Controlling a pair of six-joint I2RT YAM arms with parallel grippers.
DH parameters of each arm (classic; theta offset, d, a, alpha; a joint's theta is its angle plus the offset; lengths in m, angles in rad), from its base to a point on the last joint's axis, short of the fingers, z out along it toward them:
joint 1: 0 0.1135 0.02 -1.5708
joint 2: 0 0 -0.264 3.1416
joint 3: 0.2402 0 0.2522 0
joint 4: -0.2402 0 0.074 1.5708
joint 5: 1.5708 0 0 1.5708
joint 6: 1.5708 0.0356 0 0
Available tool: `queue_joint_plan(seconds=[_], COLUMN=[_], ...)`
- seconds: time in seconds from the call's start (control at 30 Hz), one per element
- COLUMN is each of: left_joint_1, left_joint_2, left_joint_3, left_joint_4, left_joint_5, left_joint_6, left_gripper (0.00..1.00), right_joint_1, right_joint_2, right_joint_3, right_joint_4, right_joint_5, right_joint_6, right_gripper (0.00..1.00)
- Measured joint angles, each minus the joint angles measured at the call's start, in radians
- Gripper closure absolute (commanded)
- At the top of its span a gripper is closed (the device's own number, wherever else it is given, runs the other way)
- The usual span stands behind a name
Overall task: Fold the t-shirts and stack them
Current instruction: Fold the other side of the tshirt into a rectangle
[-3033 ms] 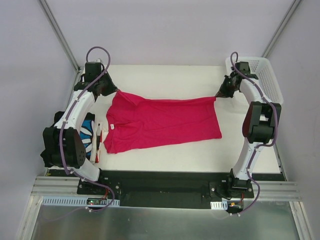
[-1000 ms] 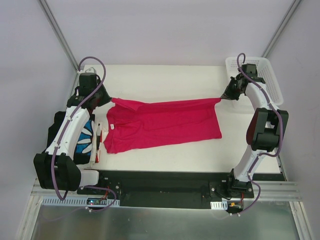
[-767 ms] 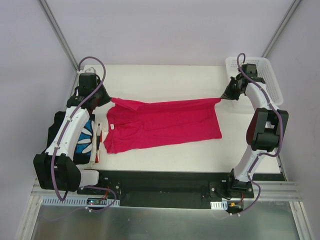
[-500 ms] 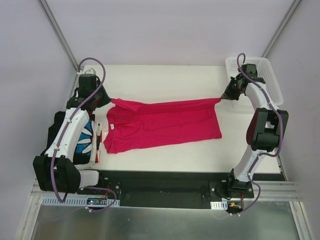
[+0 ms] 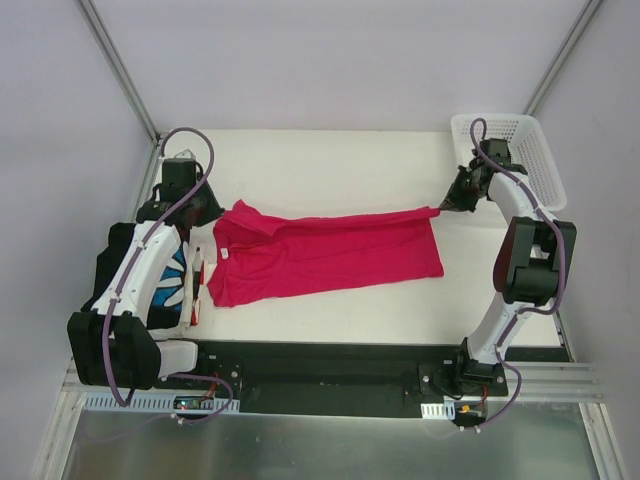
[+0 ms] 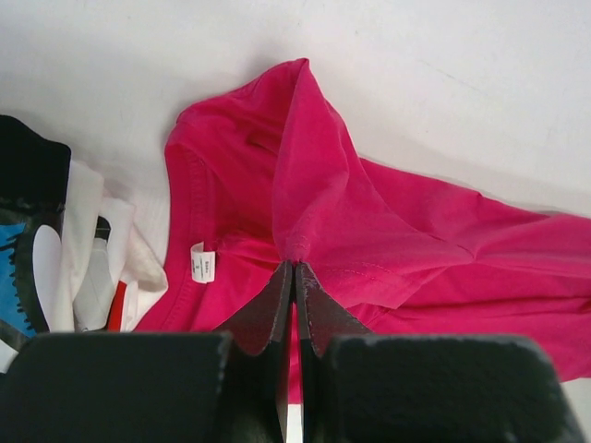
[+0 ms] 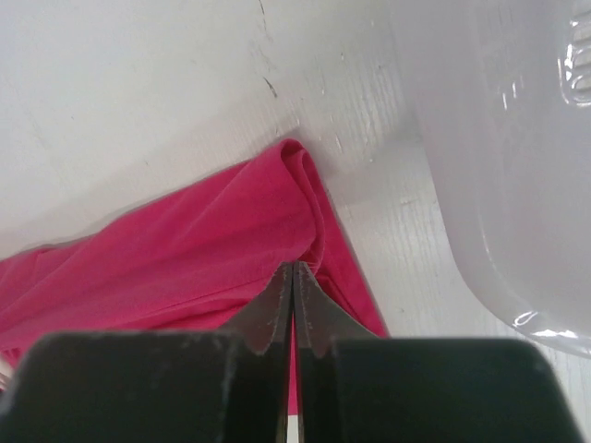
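Observation:
A crimson-pink t-shirt (image 5: 330, 255) lies spread across the middle of the table, collar end to the left. My left gripper (image 5: 222, 208) is shut on its far left corner, where the cloth is pulled into a peak between the fingertips (image 6: 294, 265). The white neck label (image 6: 202, 261) shows just left of the fingers. My right gripper (image 5: 441, 207) is shut on the far right hem corner, and a fold of pink cloth (image 7: 231, 240) bunches at its tips (image 7: 293, 265). More t-shirts (image 5: 180, 280) lie piled at the left edge under my left arm: a black one with blue-and-white print (image 6: 23, 249) and white and red edges (image 6: 102, 286).
A white plastic lattice basket (image 5: 530, 150) stands at the far right corner, its wall (image 7: 499, 185) close to my right gripper. Bare white tabletop (image 5: 330, 165) lies beyond the shirt. Metal frame posts rise at both far corners.
Both grippers have brought the shirt's far edge a little toward the near side. The edge still runs fairly straight between the grippers, and the left corner now sits in a rumpled fold.

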Motion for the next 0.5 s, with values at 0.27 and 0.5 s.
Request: queue_joint_plan(seconds=[0.27,0.5], left_joint_1=[0.000,0.000], left_joint_2=[-0.021,-0.021], left_joint_3=[-0.048,-0.078], left_joint_4=[-0.003,-0.002], left_joint_5=[0.001,0.001], left_joint_6=[-0.006,-0.006], left_gripper=[1.00,1.00], right_joint_1=[0.013,0.026], right_joint_2=[-0.051,-0.074], right_joint_3=[-0.077,-0.125], right_joint_4=[0.007,0.020], right_joint_5=[0.001,0.001], right_joint_6=[0.000,0.000], right_gripper=[0.99,0.99])
